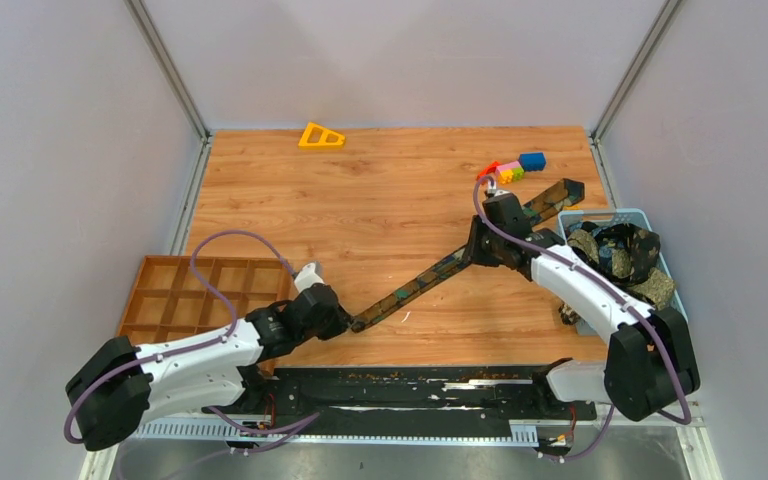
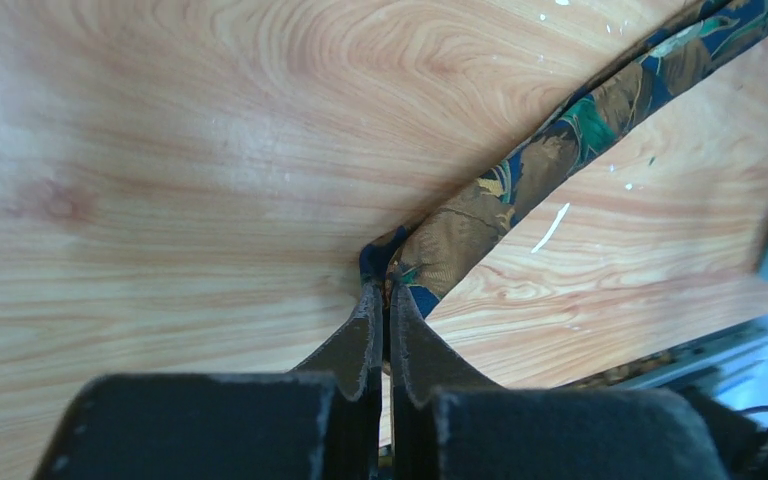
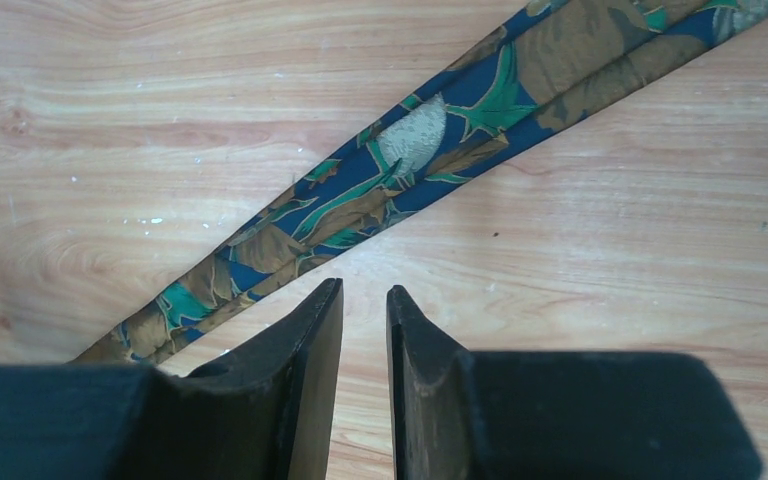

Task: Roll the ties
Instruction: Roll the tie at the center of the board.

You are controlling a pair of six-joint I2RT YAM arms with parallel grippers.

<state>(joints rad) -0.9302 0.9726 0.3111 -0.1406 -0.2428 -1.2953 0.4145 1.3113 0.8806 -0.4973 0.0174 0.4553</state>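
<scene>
Left gripper (image 2: 384,300): pressed together, pinching narrow end of tie (image 2: 560,140)
Right gripper (image 3: 364,300): slightly parted, empty, just beside tie
Nearby: toy blocks (image 1: 512,168)

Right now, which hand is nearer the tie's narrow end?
Left. The left hand pinches the tie at that end; the right hand is open beside it, farther up.

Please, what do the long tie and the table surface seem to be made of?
The tie: woven fabric, possibly silk or polyester, with soft sheen; fine weave and a folded seam show. The table: wood or wood-look laminate, smooth and slightly glossy; grain lines run across it.
</scene>
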